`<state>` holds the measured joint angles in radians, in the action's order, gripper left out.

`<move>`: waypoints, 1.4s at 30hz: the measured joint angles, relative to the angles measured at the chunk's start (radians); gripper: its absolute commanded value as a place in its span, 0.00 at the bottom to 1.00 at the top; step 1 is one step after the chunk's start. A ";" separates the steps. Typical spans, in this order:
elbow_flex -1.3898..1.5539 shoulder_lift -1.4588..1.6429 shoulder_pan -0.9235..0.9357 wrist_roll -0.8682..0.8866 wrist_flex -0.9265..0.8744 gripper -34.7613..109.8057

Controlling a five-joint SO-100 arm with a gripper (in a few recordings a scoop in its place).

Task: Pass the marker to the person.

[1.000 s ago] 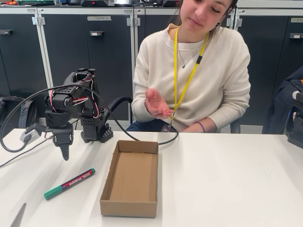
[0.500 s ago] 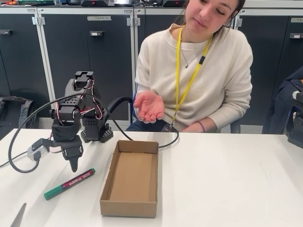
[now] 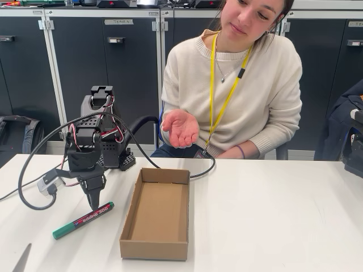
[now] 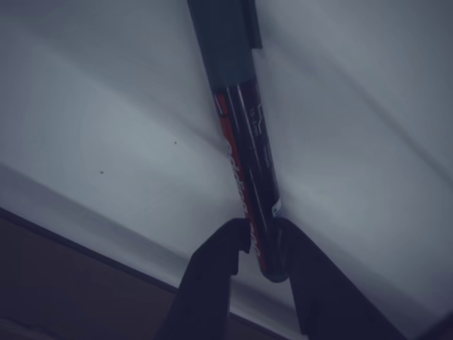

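Observation:
The marker (image 3: 82, 218), green-capped with a dark red label, lies flat on the white table (image 3: 272, 215), left of a cardboard box. My gripper (image 3: 93, 205) points straight down over the marker's right end. In the wrist view the marker (image 4: 244, 142) runs up and away from my gripper (image 4: 260, 237). Its near end sits in the narrow gap between the two dark fingers (image 4: 219, 262), which are only slightly open. The person (image 3: 249, 96) sits behind the table in a cream sweater and holds one open hand (image 3: 180, 129) palm up above the table's far edge.
An open, shallow cardboard box (image 3: 154, 249) stands right of the marker. A black cable (image 3: 25, 192) loops from the arm over the table's left side. A grey pointed object (image 3: 22, 258) lies at the front left corner.
My gripper has swung right and come down to right over the marker's right end. The person's hand has opened palm up and stays held out.

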<state>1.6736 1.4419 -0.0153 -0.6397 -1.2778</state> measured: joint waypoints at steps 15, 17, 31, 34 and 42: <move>0.086 -0.008 -0.006 0.025 0.072 0.34; 0.104 -0.008 -0.006 0.028 0.084 0.34; 0.155 -0.008 -0.006 0.003 0.126 0.21; 0.156 -0.008 -0.006 0.002 0.127 0.21; 0.153 -0.006 -0.006 0.000 0.110 0.21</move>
<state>1.8270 1.4358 -0.0215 -0.6397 -1.1674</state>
